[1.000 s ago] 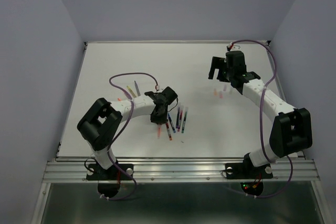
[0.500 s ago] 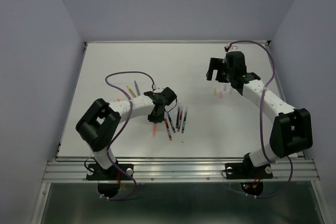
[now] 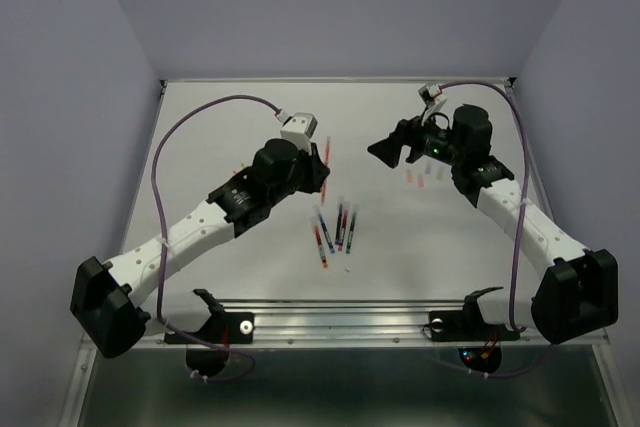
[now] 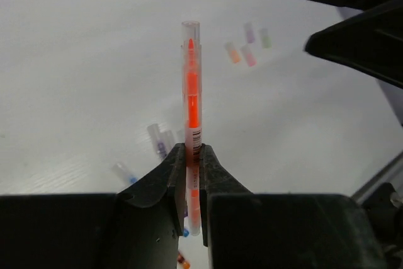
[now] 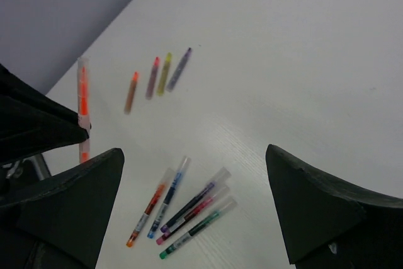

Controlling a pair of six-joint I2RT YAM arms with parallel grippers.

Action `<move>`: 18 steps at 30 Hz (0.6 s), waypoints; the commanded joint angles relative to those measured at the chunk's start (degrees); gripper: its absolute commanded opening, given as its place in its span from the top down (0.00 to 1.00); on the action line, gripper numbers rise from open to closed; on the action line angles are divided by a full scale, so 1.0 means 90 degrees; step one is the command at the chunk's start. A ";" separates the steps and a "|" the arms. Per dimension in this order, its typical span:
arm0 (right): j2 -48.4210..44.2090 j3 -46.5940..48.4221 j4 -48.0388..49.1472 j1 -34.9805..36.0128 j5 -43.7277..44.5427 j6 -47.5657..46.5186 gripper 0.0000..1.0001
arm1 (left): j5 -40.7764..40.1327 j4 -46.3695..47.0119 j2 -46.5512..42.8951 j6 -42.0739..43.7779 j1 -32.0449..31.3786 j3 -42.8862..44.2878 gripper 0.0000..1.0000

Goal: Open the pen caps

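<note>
My left gripper point(image 3: 318, 169) point(image 4: 192, 149) is shut on an orange pen point(image 4: 191, 92), held upright above the table with its pale translucent cap point(image 4: 191, 29) on the far end. The same pen shows in the top view point(image 3: 325, 152) and the right wrist view point(image 5: 82, 102). My right gripper point(image 3: 383, 150) point(image 5: 194, 152) is open and empty, facing the pen from a short way off. Several capped pens point(image 3: 335, 227) point(image 5: 189, 212) lie together on the table. Several uncapped pens point(image 5: 157, 77) lie further off. Loose caps point(image 3: 420, 177) point(image 4: 242, 51) lie under the right arm.
The white table point(image 3: 220, 127) is walled by lilac panels on three sides. The left arm point(image 3: 200, 222) stretches diagonally over the table's left half and hides the uncapped pens in the top view. A metal rail point(image 3: 340, 322) runs along the near edge.
My left arm has lifted the orange pen off the table and carried it up and toward the back. My right gripper has swung left to face it.
</note>
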 commanded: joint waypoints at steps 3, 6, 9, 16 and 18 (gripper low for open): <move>0.0031 -0.0069 0.1948 0.0040 -0.2198 0.0958 0.00 | 0.1990 0.2530 -0.0473 0.0503 0.0016 -0.0811 1.00; 0.0168 -0.0205 0.2701 0.0040 -0.2619 0.1731 0.00 | 0.1992 0.2570 -0.0395 0.0493 0.0016 -0.0754 1.00; 0.0354 -0.0508 0.4077 0.0040 -0.2806 0.2753 0.00 | 0.2108 0.2541 -0.0287 0.0513 0.0016 -0.0666 1.00; 0.0862 -0.0518 0.4861 0.0157 -0.2796 0.3412 0.09 | 0.2226 0.2726 -0.0102 0.0445 0.0016 -0.0626 1.00; 0.0862 -0.0557 0.4998 0.0216 -0.2738 0.3461 0.13 | 0.2236 0.2717 -0.0033 0.0425 0.0016 -0.0597 1.00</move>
